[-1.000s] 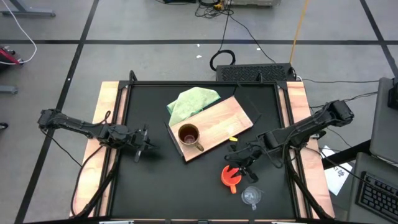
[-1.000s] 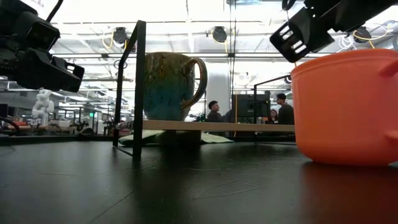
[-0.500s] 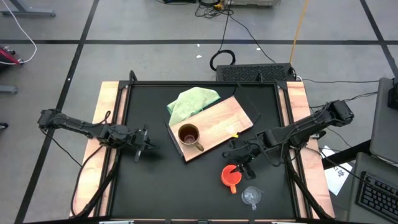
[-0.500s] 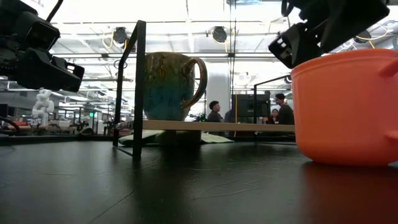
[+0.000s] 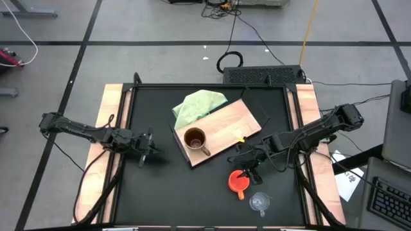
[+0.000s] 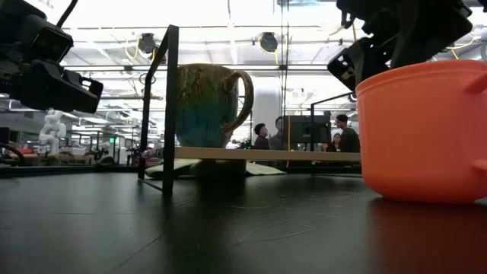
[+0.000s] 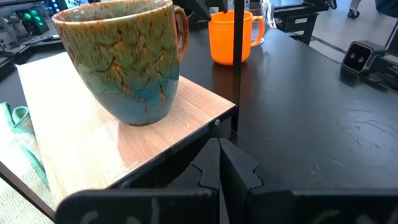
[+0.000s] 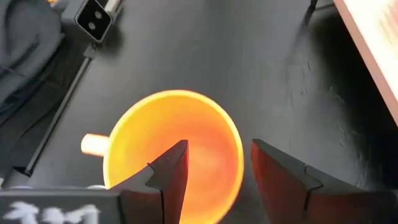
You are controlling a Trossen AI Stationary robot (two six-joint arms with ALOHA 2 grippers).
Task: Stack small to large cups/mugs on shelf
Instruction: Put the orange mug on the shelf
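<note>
The orange cup [image 5: 237, 181] sits on the tabletop [image 5: 160, 186] near the shelf [image 5: 225, 125]. Only the right wrist view shows the right hand [image 8: 214, 171] spread apart, straddling its rim; left hand [image 5: 146, 149] fingers together.

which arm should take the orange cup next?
Right. Its gripper hangs just above the orange cup, jaws open astride the rim. The left gripper sits shut across the table, beyond the mug on the shelf.

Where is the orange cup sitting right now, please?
In the high view the orange cup stands on the black table toward the right, off the wooden board, with the glass cup beside it and the open right claw right above it.
</note>
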